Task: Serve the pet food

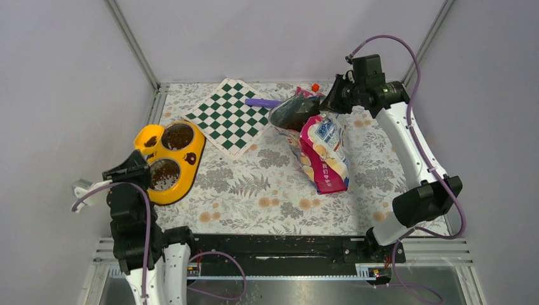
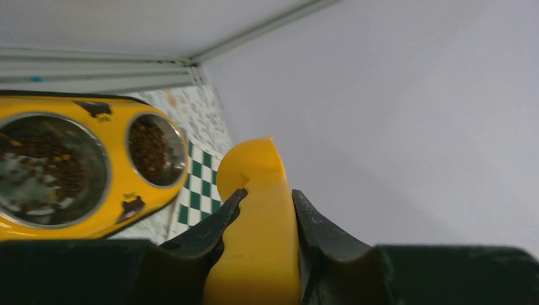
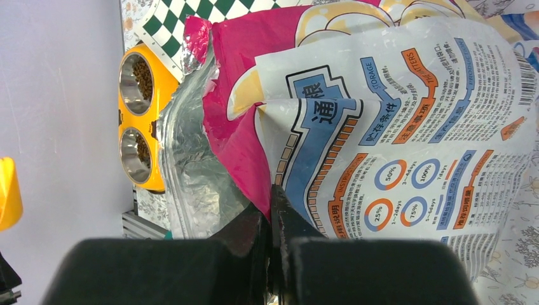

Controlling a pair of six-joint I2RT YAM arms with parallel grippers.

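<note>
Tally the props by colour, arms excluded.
Yellow-orange: 2, plastic double-bowl feeder, plastic scoop
Pink-and-blue: 1, glossy pet food bag
Green-and-white: 1, chequered mat
Purple: 1, slim stick
Orange-red: 1, small cap-like bit
Total: 6

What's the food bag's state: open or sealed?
Open. The bag mouth is torn, silver lining exposed; top view shows dark kibble inside.

In the left wrist view the bottom edge is cutting off the scoop (image 2: 257, 216), and the left edge the feeder (image 2: 57, 103); in the right wrist view the bag (image 3: 394, 127) is running past the top and right edges, its foil hiding the inside; from above, the bag is partly covering a purple thing (image 1: 262, 101); the orange bit (image 1: 314, 88) nearby is too small to tell.
</note>
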